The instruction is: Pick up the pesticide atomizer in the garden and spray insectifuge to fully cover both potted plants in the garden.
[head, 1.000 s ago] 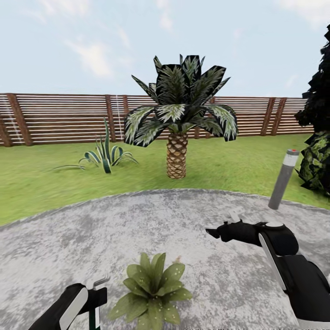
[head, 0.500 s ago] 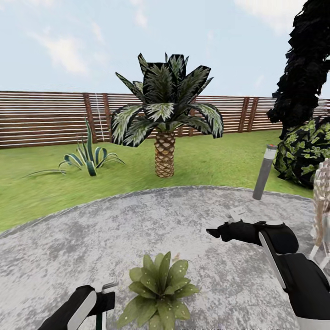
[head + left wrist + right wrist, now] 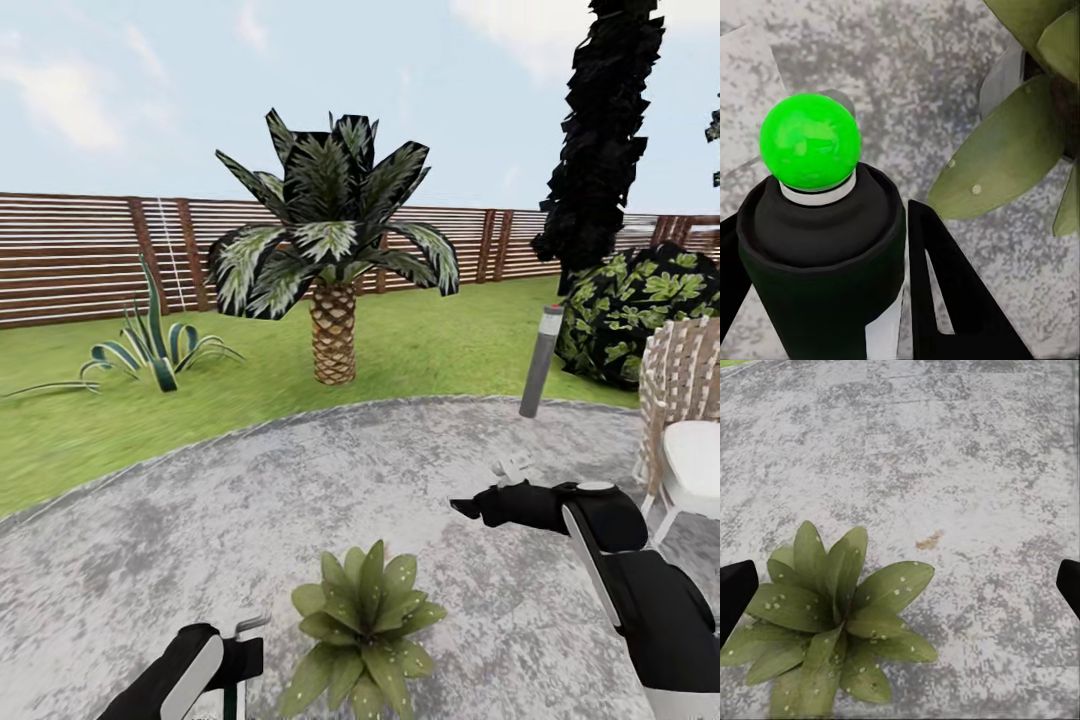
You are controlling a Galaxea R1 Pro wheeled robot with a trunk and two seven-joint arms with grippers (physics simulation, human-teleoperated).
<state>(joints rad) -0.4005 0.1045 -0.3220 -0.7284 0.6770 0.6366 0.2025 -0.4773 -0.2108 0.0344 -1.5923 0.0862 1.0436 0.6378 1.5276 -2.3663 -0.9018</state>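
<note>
Atomizer in our left gripper, speckled plant on the gravel patio

Our left gripper (image 3: 832,300) is clamped around the pesticide atomizer (image 3: 821,247), at 7 o'clock in the head view, just beside the potted plant (image 3: 365,625) at 6, whose leaves carry whitish insectifuge (image 3: 896,592) specks. Our right gripper (image 3: 900,585) hovers at 4 o'clock, fingers spread wide, holding nothing. A palm (image 3: 332,250) stands at 12.
</note>
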